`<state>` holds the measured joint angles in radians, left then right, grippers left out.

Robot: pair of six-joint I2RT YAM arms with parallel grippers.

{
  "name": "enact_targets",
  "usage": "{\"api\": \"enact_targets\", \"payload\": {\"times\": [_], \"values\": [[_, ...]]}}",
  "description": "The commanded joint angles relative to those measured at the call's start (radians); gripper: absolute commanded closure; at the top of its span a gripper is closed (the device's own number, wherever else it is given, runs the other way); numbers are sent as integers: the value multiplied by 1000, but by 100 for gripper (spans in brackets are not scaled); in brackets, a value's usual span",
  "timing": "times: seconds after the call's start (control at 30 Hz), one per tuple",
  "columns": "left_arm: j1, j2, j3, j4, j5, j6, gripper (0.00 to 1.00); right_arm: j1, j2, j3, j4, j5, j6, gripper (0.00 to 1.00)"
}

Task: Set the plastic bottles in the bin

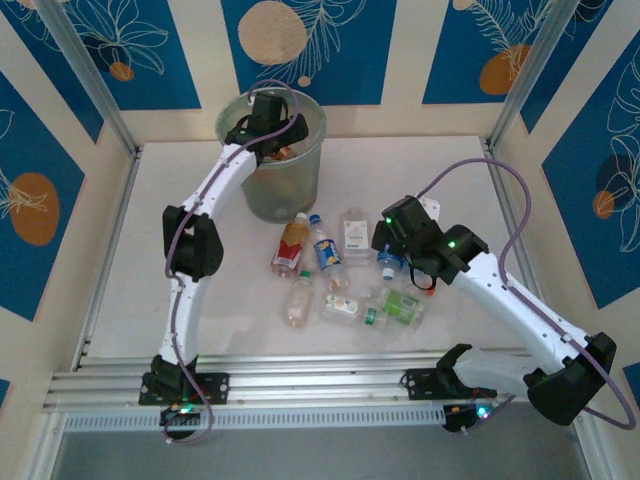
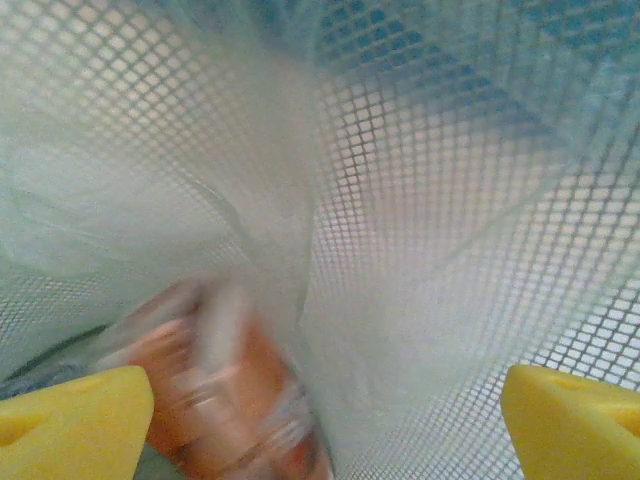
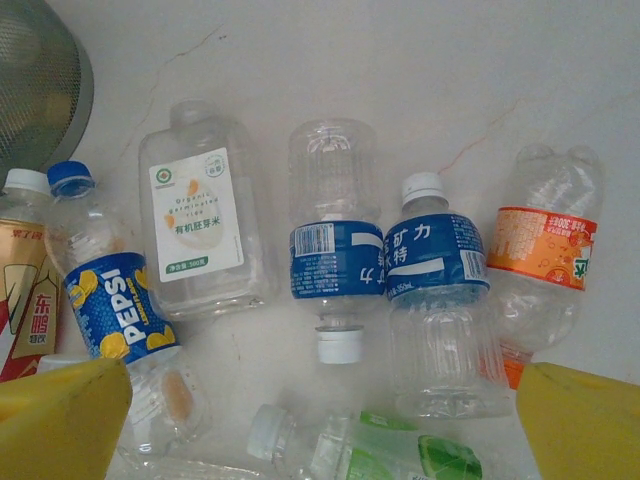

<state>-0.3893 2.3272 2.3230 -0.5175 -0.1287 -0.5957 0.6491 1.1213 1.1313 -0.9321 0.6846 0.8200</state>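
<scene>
I see my right end effector (image 1: 392,262) hanging wide open and empty at centre right of the top view, just over the bottles (image 1: 328,252) scattered mid-frame on the desk (image 1: 130,290). Farther up, my left end effector (image 2: 320,420) sits inside the bin (image 1: 290,190), fingers (image 2: 70,420) spread wide, an orange-labelled bottle (image 2: 230,400) blurred between them, not clamped.

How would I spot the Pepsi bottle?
Find the big round mesh bin with a pale green plastic liner at the back of the white table. In the row of bottles lying in front of it, the small clear plastic Pepsi bottle is second from the left. Its blue cap and yellow-spotted blue label saying PEPSI set it apart.
</scene>
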Motion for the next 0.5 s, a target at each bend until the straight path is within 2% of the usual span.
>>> {"api": "enact_targets", "payload": {"times": [0.0, 0.47], "values": [[-3, -36, -4, 2, -8, 10, 9, 9, -22, -7, -8, 24, 22, 1], [-3, -276, 1, 0, 23, 76, 11, 8, -23, -14, 15, 20, 4, 1]]}}
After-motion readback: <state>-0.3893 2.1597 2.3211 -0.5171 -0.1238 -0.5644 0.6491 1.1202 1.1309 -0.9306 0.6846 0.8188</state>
